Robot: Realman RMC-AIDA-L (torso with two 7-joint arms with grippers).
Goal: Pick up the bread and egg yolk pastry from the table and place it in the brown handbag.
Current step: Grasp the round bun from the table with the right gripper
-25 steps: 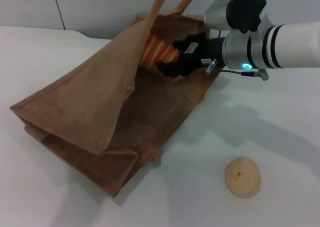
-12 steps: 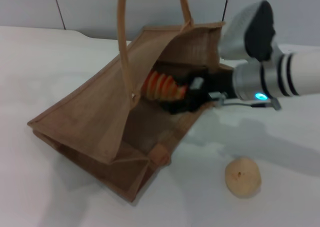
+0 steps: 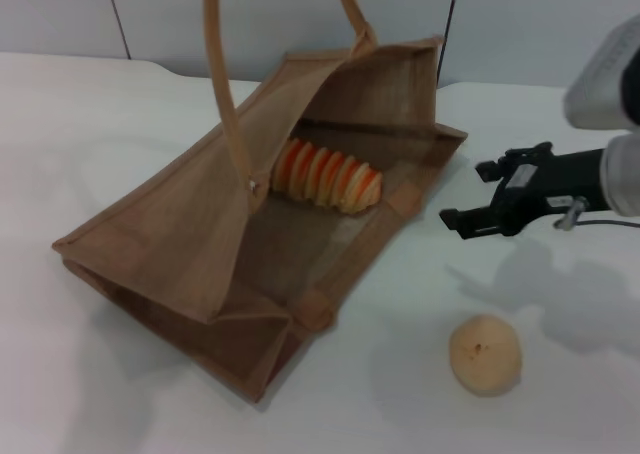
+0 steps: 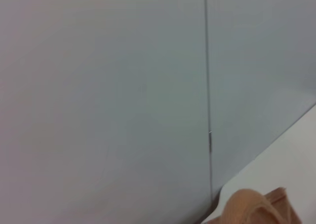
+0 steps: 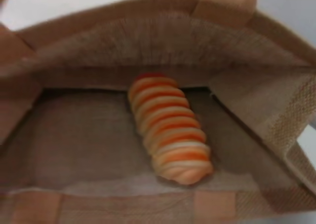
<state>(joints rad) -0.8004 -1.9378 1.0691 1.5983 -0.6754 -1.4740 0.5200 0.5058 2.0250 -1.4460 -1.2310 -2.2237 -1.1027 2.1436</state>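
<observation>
The brown handbag (image 3: 170, 224) lies on its side on the white table, its mouth open toward the right, its two tan handles (image 3: 218, 84) rising out of the top of the head view. The striped orange and cream bread (image 3: 327, 175) lies inside the bag near the mouth; the right wrist view shows it (image 5: 169, 127) on the bag's lower wall (image 5: 74, 135). My right gripper (image 3: 478, 194) is open and empty, just right of the bag's mouth. The egg yolk pastry (image 3: 485, 353) sits on the table, nearer me than the gripper. My left gripper is out of view.
A grey panelled wall (image 3: 80, 14) runs along the table's far edge. The left wrist view shows that wall (image 4: 123, 86) and a tan strip of the bag (image 4: 252, 206) at its edge. Bare table (image 3: 560, 304) lies around the pastry.
My right gripper has let go of the bread and drawn back to the right, out of the bag. The bread now lies free inside. The bag's handles have shifted to the left.
</observation>
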